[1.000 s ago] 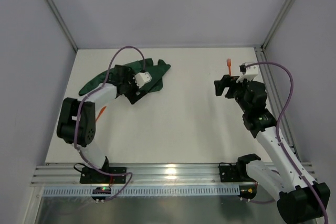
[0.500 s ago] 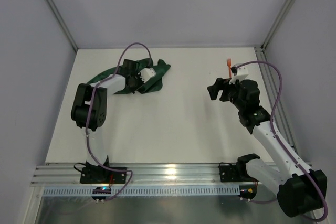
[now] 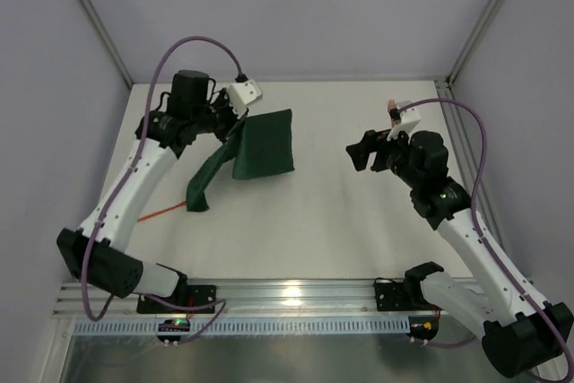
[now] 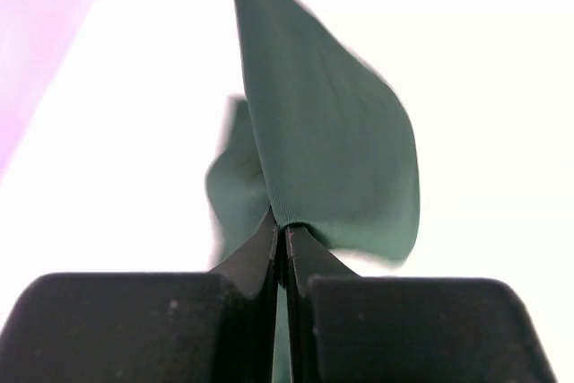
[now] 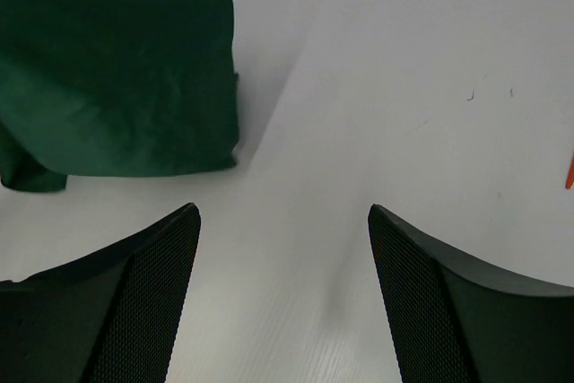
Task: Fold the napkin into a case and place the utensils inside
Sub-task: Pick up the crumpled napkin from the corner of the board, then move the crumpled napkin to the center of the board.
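- The left fingers [image 4: 256, 266] are clenched on one edge of the napkin [image 4: 332, 150], and the dark green cloth is seen pinched between them in the left wrist view
- In the top view the left arm [image 3: 134, 186] is raised over the far left part of the desk [image 3: 341, 221], and the napkin [image 3: 265, 145] is held up by its upper left corner
- A broad, nearly rectangular part of the cloth is spread to the right of the grasp, while a narrower strip is drawn down to the left, toward the near side
- Whether the lower end of the cloth rests on the desk cannot be told for sure
- The right fingers [image 5: 134, 293] are released and stand wide apart, with nothing between them; they are pointed toward the napkin [image 5: 117, 87] and are well apart from it
- One orange utensil [image 3: 166, 212] is lying on the desk under the left arm, near the lower end of the strip
- A second orange utensil [image 3: 392, 107] is seen at the far right of the desk, partly hidden by the right wrist [image 3: 421, 145]; its shape cannot be made out
- The napkin is not yet folded into a case, and both utensils are lying outside the cloth
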### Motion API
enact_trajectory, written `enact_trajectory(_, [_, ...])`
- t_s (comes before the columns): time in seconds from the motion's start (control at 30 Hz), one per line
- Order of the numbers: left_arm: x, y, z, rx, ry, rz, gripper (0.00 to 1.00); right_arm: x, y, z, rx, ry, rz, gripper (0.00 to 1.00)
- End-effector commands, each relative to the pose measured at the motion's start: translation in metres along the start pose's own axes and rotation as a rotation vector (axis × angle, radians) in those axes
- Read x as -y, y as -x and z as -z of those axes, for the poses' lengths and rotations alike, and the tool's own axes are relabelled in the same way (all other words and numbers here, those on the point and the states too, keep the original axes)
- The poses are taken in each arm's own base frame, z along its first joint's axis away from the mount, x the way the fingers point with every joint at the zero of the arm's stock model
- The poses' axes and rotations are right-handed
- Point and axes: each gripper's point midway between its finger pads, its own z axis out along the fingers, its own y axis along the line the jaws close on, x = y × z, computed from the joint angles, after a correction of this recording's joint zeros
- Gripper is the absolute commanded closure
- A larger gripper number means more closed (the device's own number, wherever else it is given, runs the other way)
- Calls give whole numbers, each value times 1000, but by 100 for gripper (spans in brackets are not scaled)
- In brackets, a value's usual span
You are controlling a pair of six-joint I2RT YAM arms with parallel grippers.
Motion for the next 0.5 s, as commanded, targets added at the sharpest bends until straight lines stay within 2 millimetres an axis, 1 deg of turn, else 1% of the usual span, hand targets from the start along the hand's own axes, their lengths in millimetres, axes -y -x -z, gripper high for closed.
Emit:
enact_trajectory(0.0, [58, 48, 71, 136, -151, 7, 100, -22, 43, 29, 103, 66, 26, 21])
enact_trajectory(0.07, [69, 70, 103, 208, -166, 30, 100, -27, 54, 39, 132, 80, 30, 21])
enact_trajectory(0.1, [74, 79, 112, 233, -192, 43, 100, -29, 60, 46, 157, 85, 36, 21])
enact_trajectory(0.13, [75, 91, 123, 257, -197, 52, 100, -31, 64, 49, 169, 91, 41, 21])
enact_trajectory(0.17, [77, 95, 125, 265, -207, 89, 100, -32, 66, 51, 174, 90, 42, 21])
enact_trajectory(0.2, [77, 97, 122, 269, -216, 98, 100, -32, 67, 52, 175, 92, 45, 21])
enact_trajectory(0.27, [72, 97, 110, 271, -212, 118, 100, -30, 61, 48, 147, 85, 51, 20])
enact_trajectory(0.3, [67, 91, 94, 240, -215, 138, 100, -29, 58, 45, 133, 80, 52, 21])
enact_trajectory(0.33, [64, 87, 83, 220, -215, 148, 100, -27, 53, 42, 108, 74, 49, 21])
enact_trajectory(0.4, [57, 78, 58, 175, -219, 169, 100, -21, 38, 30, 42, 56, 42, 21])
enact_trajectory(0.43, [51, 64, 30, 111, -224, 196, 100, -18, 29, 26, 3, 45, 37, 21])
enact_trajectory(0.47, [46, 55, 15, 76, -220, 200, 100, -13, 18, 16, -46, 29, 32, 20])
